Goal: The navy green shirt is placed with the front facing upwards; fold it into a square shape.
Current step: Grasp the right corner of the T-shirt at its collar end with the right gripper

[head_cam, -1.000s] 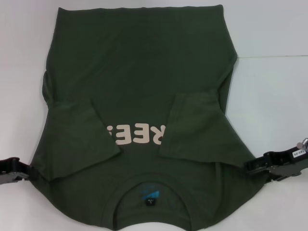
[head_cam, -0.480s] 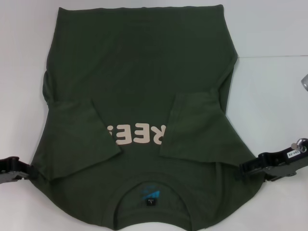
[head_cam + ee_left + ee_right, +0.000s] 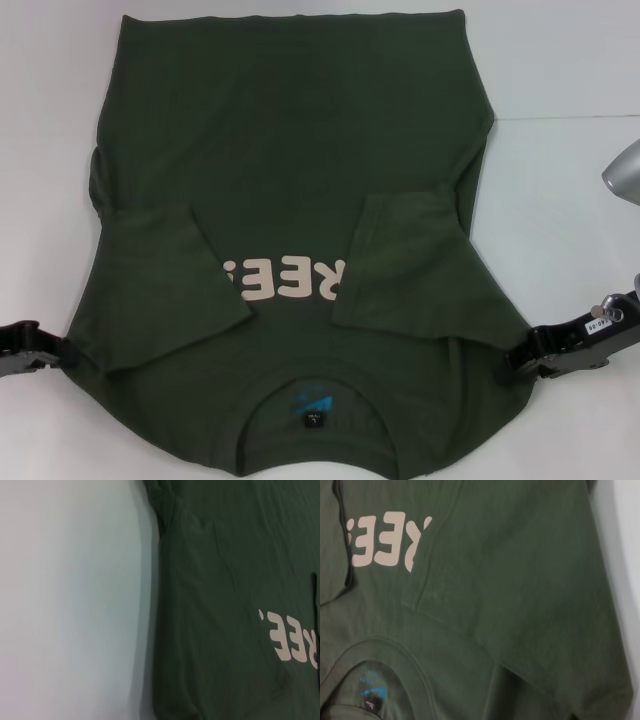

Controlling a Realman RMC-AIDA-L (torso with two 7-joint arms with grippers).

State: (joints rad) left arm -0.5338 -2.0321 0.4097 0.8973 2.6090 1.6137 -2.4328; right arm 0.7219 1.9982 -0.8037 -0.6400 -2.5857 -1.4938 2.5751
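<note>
Head view: the navy green shirt [image 3: 290,240] lies flat on my white table [image 3: 560,200], front up, collar [image 3: 315,400] at six o'clock and hem at twelve. Both sleeves are folded inward over the chest, so of the cream lettering [image 3: 285,280] only "REE" and an exclamation mark read, upside down to me. Inside the collar sits a small black tag under blue print too fine to read. My left gripper [image 3: 35,348] rests low at eight o'clock, at the shirt's shoulder edge. My right gripper [image 3: 540,350] reaches in at four o'clock, touching the opposite shoulder edge; a white label on its body is illegible. I cannot tell whether either gripper is apart or clamped on cloth.
</note>
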